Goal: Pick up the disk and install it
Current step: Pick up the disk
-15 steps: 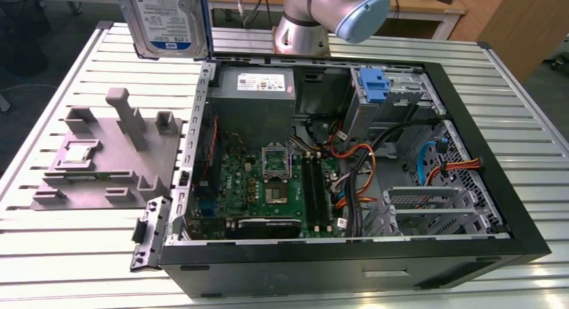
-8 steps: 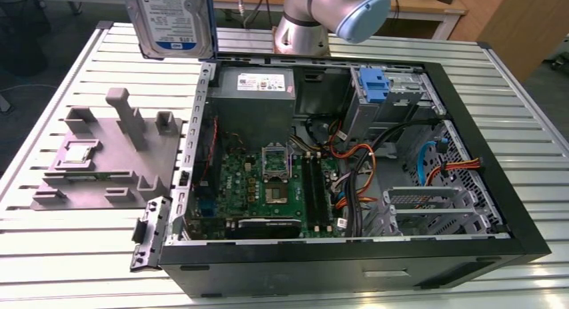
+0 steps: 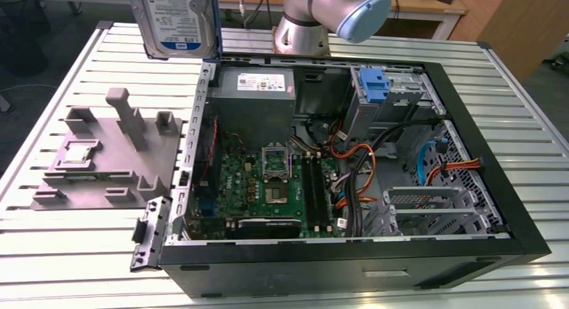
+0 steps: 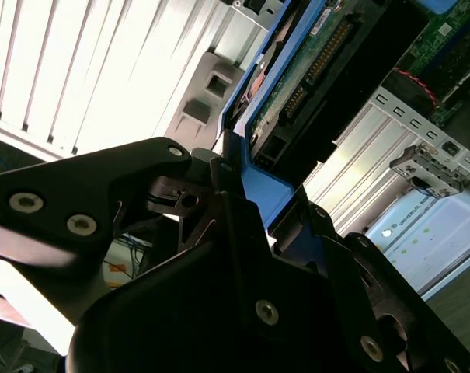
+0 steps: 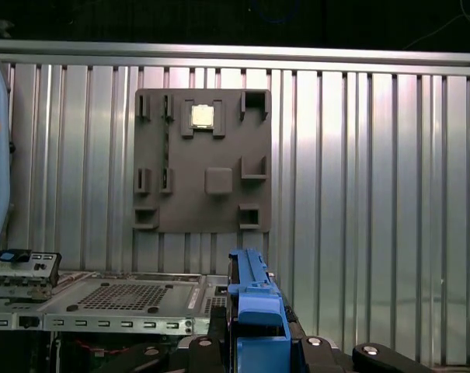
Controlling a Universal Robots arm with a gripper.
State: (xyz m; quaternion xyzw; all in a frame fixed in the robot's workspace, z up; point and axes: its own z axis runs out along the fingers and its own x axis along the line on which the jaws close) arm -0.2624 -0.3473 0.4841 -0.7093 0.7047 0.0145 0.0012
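In the exterior view, the open computer case [image 3: 356, 256] lies nearest, resting on the slatted metal surface [image 3: 53, 256]. Its green motherboard [image 3: 266, 182], a grey power-supply box [image 3: 258, 86] and a bare blue bracket [image 3: 378, 89] are exposed. A grey fixture plate [image 3: 98, 162] sits on the surface just beside the case, on the exterior view's left. The disk [image 3: 173, 19] hangs in the air above the surface, past the case's far corner on the exterior view's left. It is upright, with its white-and-blue label toward the camera. The arm [image 3: 324, 12] is near it on the exterior view's right.

In the second wrist view, the black jaws are nearest, pressed against the blue rail [image 4: 254, 186] of the disk [image 4: 312, 62], 1 on each side, pinching it. The disk's green circuit board faces this camera.

In the first wrist view, the blue rail [image 5: 254, 311] rises between the jaws. Beyond it the fixture plate [image 5: 203, 179] lies flat on the surface [image 5: 374, 194], with 1 square chip [image 5: 202, 115] seated in a pocket.
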